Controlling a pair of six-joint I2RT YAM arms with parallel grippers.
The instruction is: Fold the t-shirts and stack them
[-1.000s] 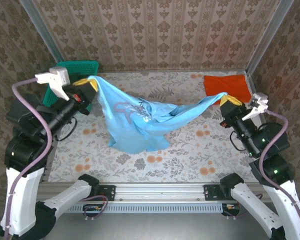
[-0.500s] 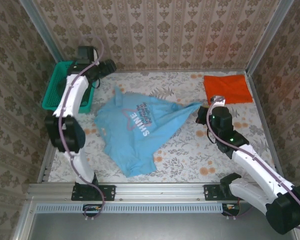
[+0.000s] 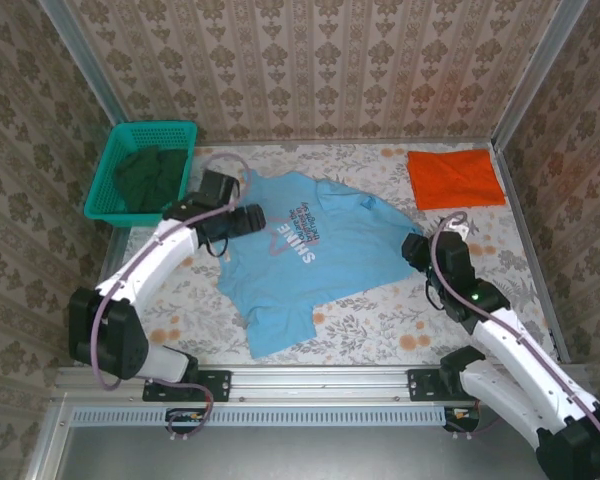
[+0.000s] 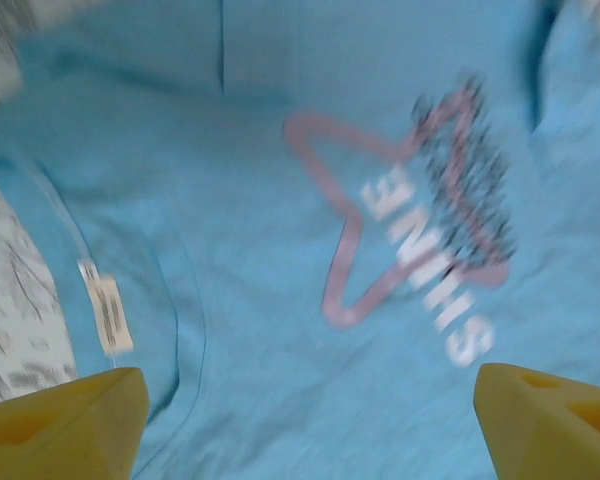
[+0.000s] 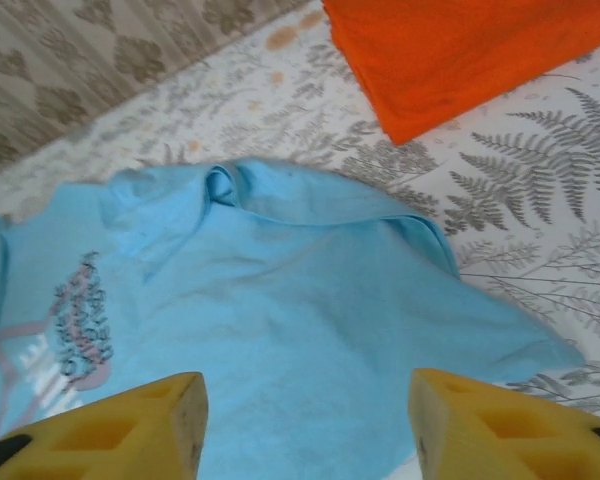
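Light-blue cloth covers the middle of the flower-patterned desk (image 3: 380,325). The light-blue t-shirt (image 3: 310,255) lies spread out nearly flat, print side up. Its pale star outline (image 4: 342,250) and white lettering (image 4: 427,268) show, though the left wrist view is blurred.

The left arm (image 3: 160,262) reaches over the shirt's left side. Its jaws hang above the print, wide apart, with nothing between them. The right arm (image 3: 480,300) ends at the shirt's right edge. Its jaws are also parted and empty, poised over the cloth there. From the right wrist, that edge shows a small rumpled fold (image 5: 220,185), and the rest looks smooth.

The orange t-shirt (image 3: 456,178) lies beyond the blue shirt's far right corner, folded into a flat rectangle and clear of it. Off the blue shirt's far left corner stands a green basket (image 3: 150,127) with a dark cloth (image 3: 150,178) bunched inside. Basket and shirt do not touch.
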